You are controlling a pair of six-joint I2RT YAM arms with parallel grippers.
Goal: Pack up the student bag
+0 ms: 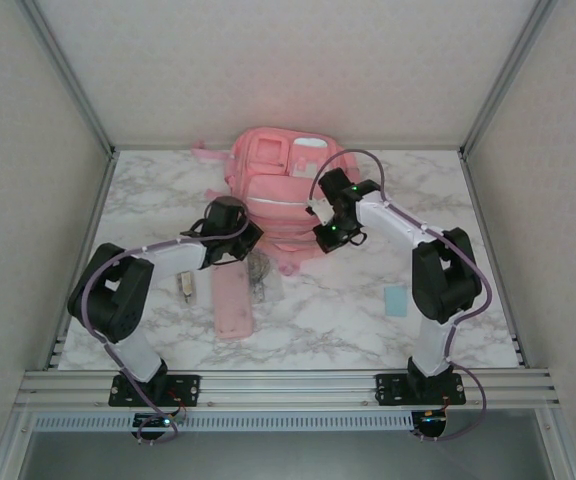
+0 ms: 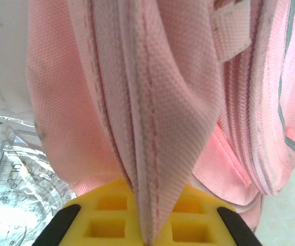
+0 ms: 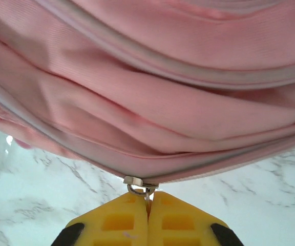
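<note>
Two clamped grips: my left gripper [image 2: 146,237] pinched a fold of the student bag [image 1: 278,190], my right gripper [image 3: 148,218] its zipper pull [image 3: 139,185]; the bag lay ahead, at the table's [image 1: 348,320] far side.

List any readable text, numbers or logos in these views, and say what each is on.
On the clear ruler set: scale digits printed along the markings, too blurred to quote.
On the student bag: no label or logo can be read.
On the pink pencil case and the small blue item: too small to tell if there is any print.
</note>
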